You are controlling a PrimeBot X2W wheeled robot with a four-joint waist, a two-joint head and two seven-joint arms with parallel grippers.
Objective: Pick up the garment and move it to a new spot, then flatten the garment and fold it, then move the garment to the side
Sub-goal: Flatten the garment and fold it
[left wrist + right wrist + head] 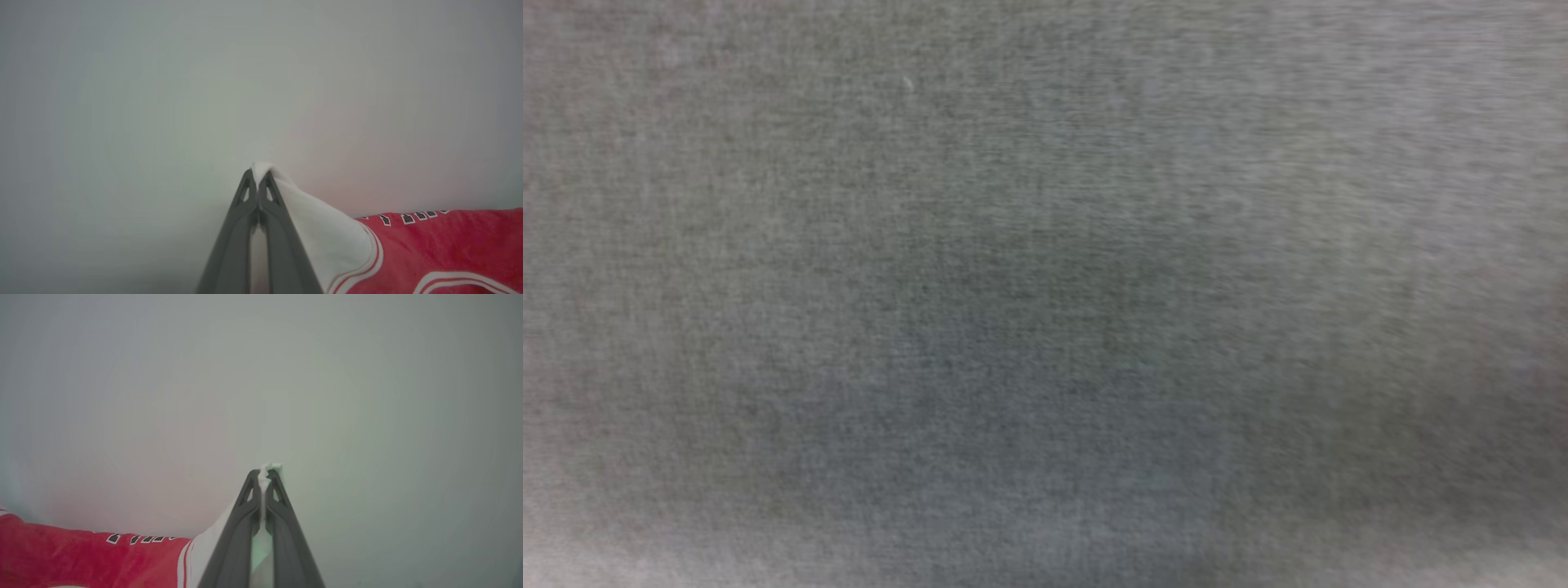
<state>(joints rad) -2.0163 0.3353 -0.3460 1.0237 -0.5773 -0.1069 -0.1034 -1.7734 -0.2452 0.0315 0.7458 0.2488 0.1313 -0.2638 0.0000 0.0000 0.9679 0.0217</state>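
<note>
Right now your left gripper has its jaws pressed together on the tip of a white sleeve. Your right gripper is likewise closed, with a sliver of white cloth pinched between its fingers. Outward from each grip the jersey runs off as red fabric with striped trim and black, white-edged lettering, against a plain pale backdrop. I judge the pick-up done, both ends in hand, with flattening, folding and setting aside left. For the grips you rely on the wrist views. The head view offers a blurred grey textured surface, so you cannot tell how high the jersey hangs.
</note>
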